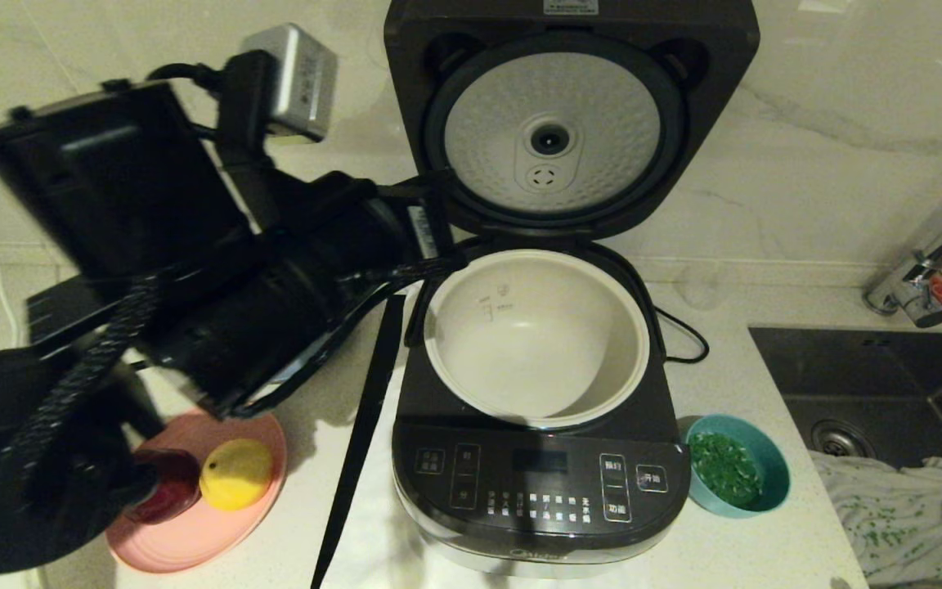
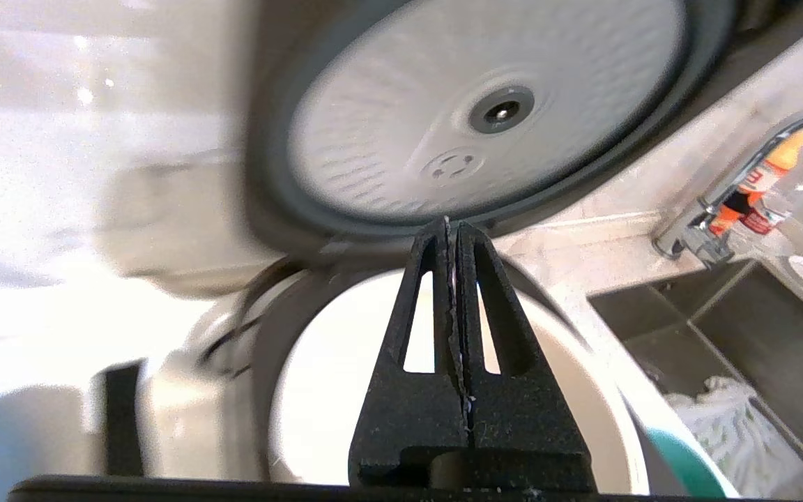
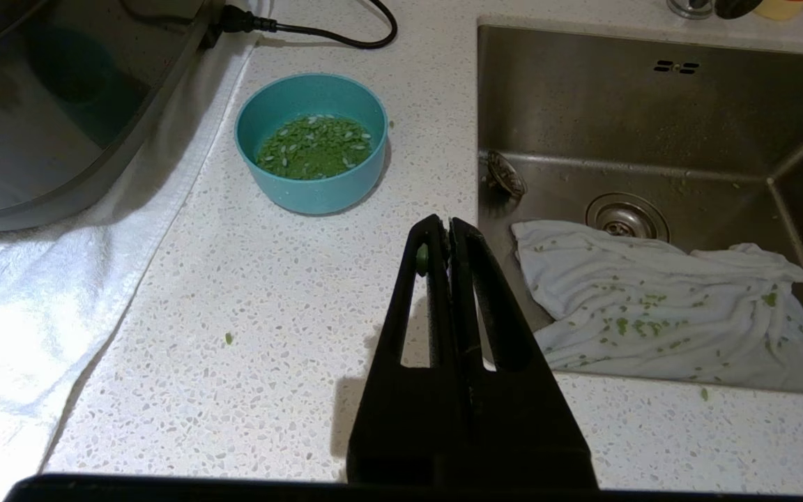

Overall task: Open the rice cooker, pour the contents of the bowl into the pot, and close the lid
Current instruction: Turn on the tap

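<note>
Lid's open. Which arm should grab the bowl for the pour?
Right. The bowl sits on the counter on the cooker's right side, in front of the right gripper, which is shut and empty. The left gripper, also shut, is up by the pot, with the cooker between it and the bowl.

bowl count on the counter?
1: the teal bowl of chopped greens, right of the rice cooker, near the sink. The left arm may hide others.
</note>
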### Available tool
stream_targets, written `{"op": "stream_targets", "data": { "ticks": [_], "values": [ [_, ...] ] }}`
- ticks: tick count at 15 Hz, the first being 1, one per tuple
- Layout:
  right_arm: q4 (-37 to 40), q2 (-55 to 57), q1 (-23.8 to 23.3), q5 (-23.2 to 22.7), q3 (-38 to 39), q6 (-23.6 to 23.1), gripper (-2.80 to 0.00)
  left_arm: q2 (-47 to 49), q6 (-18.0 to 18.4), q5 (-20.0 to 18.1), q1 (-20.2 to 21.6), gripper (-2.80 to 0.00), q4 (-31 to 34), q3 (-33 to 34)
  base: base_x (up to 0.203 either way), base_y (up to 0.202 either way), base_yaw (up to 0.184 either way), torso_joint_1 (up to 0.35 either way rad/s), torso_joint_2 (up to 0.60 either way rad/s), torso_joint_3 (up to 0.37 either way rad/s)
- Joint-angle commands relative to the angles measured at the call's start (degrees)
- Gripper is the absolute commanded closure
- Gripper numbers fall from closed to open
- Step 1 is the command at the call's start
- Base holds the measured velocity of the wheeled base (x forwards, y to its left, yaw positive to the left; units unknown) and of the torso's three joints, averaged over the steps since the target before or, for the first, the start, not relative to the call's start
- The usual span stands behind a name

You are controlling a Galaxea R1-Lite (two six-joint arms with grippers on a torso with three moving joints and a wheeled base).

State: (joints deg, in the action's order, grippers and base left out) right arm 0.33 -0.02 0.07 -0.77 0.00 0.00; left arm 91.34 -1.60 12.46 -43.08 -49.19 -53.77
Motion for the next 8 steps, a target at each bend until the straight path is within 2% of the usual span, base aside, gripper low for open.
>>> {"op": "stream_targets", "data": {
  "ticks": [1, 3, 8],
  "values": [
    [0.0, 0.0, 0.0, 0.0, 0.0, 0.0, 0.00, -15.3, 0.5, 0.5, 1.2, 0.00, 0.4, 8.6, 0.000, 0.000, 0.000, 0.000, 0.00, 0.000],
    [0.0, 0.0, 0.0, 0.0, 0.0, 0.0, 0.00, -25.5, 2.0, 2.1, 4.3, 0.00, 4.1, 12.7, 0.000, 0.000, 0.000, 0.000, 0.00, 0.000],
    [0.0, 0.0, 0.0, 0.0, 0.0, 0.0, 0.00, -49.2, 6.2, 11.2, 15.4, 0.00, 22.5, 21.5, 0.000, 0.000, 0.000, 0.000, 0.00, 0.000]
  ]
}}
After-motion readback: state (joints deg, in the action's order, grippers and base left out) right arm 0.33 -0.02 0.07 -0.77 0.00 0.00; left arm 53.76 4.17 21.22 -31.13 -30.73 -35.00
